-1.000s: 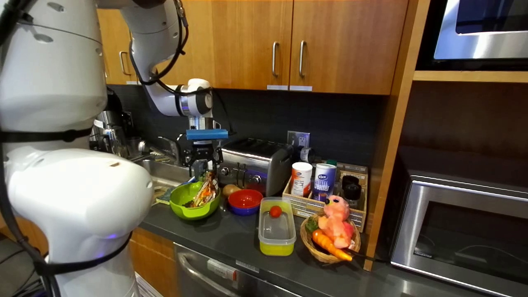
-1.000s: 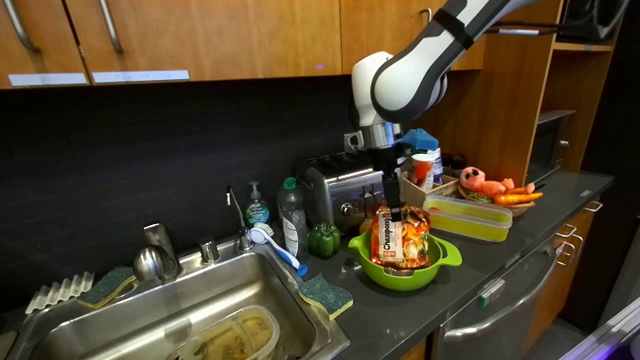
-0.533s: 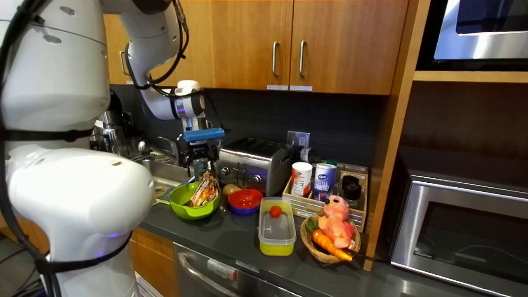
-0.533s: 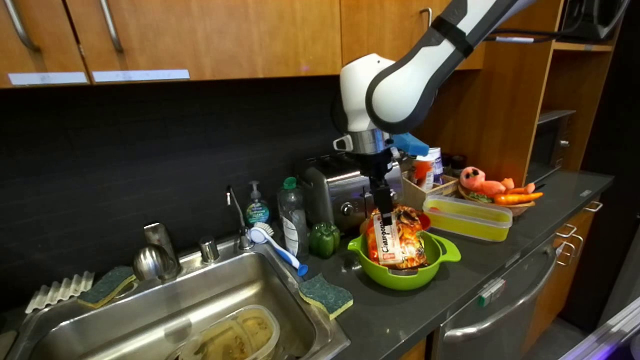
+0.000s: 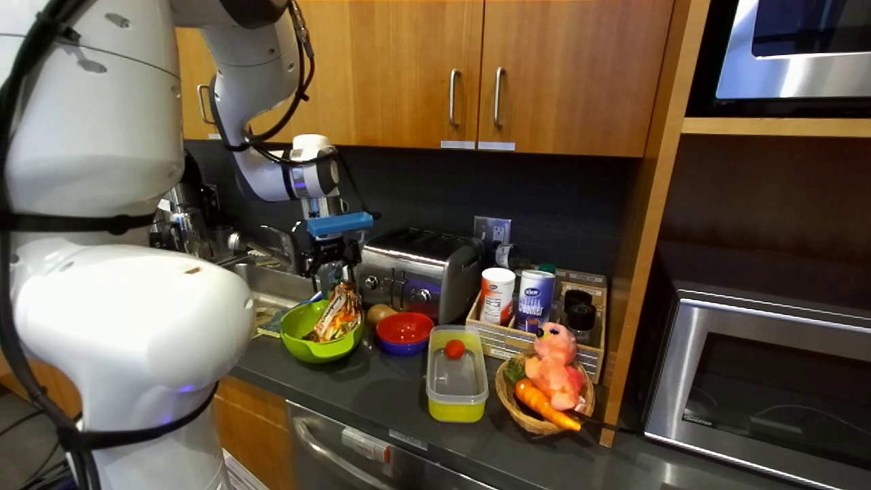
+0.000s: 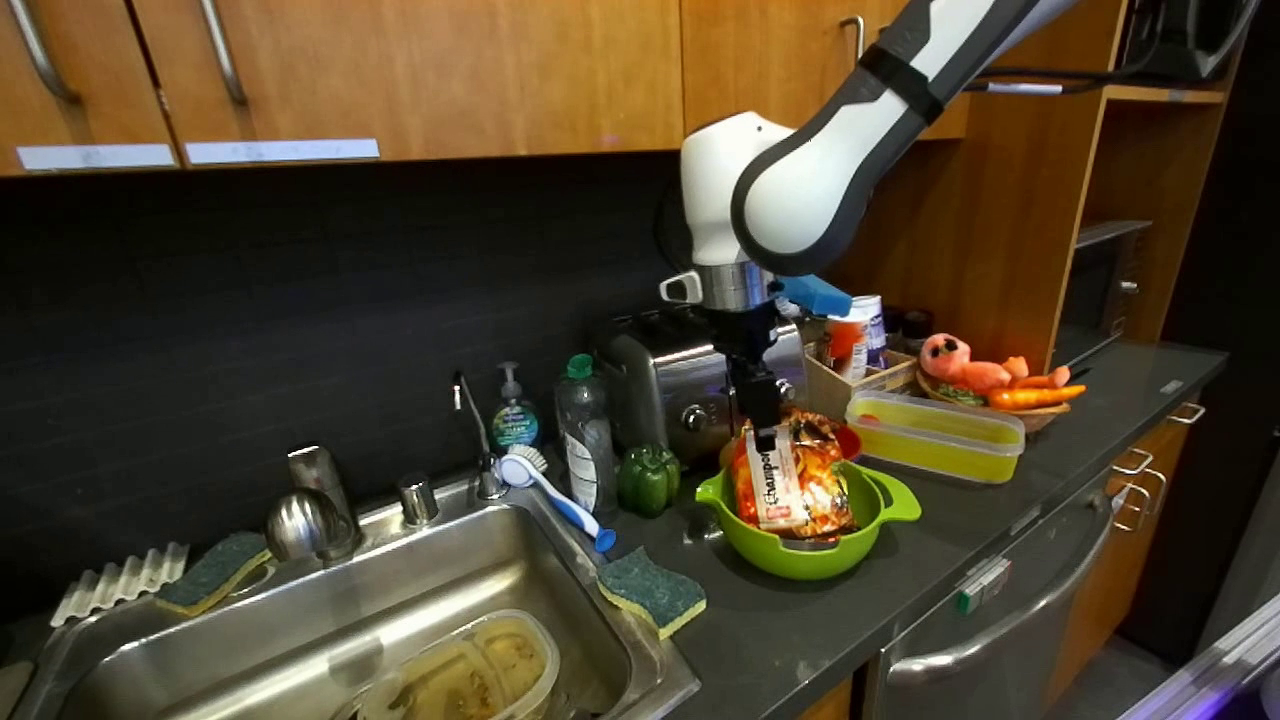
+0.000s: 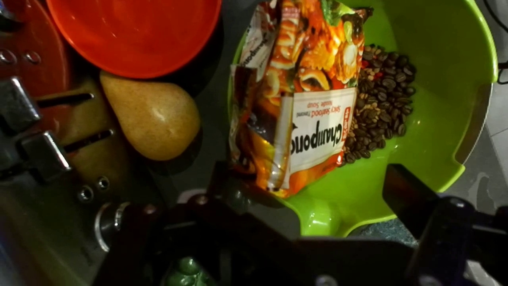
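Observation:
A shiny orange-red noodle packet (image 7: 313, 79) with a white "Champong" label leans inside a green bowl (image 7: 444, 51). Dark coffee beans (image 7: 387, 95) lie beside it in the bowl. My gripper (image 7: 307, 172) is open, its fingers wide apart with nothing held between them. In the wrist view the left finger is close to the packet's lower edge; whether they touch I cannot tell. Both exterior views show the gripper (image 6: 765, 435) pointing down just over the top of the packet (image 6: 800, 480), above the bowl (image 5: 320, 350).
A steel toaster (image 5: 422, 265) stands behind the bowl, with a pear (image 7: 154, 115) and a red bowl (image 5: 406, 328) alongside. A green pepper (image 6: 650, 480), a sponge (image 6: 655, 590) and the sink (image 6: 580, 540) are close by. Farther off are a lidded container (image 5: 457, 381) and a basket (image 5: 517, 408).
The gripper has shifted left in the second exterior view, a little toward the sink, staying open. The packet now tilts more to the left in the bowl. The bowl is almost unmoved.

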Available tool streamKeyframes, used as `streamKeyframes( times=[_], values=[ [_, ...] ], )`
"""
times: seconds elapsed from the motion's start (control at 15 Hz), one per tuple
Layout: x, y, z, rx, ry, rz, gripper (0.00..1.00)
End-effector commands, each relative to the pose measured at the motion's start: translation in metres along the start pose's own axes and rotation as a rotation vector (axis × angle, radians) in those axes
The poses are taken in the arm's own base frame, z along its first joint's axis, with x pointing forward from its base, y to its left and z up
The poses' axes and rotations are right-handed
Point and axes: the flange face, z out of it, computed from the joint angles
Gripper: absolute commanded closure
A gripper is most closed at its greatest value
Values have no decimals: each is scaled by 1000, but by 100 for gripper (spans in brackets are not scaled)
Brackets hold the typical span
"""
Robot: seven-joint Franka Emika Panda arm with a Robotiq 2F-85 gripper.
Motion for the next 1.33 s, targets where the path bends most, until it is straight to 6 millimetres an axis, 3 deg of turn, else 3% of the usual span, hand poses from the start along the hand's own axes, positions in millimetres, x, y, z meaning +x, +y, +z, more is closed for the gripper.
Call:
streamKeyframes(
  times=[0.0, 0.67, 1.27],
  values=[
    [5, 4, -5, -25, 14, -30, 0],
    [36, 16, 23, -41, 137, -355, 0],
    [41, 24, 33, -19, 132, -665, 0]
  ],
)
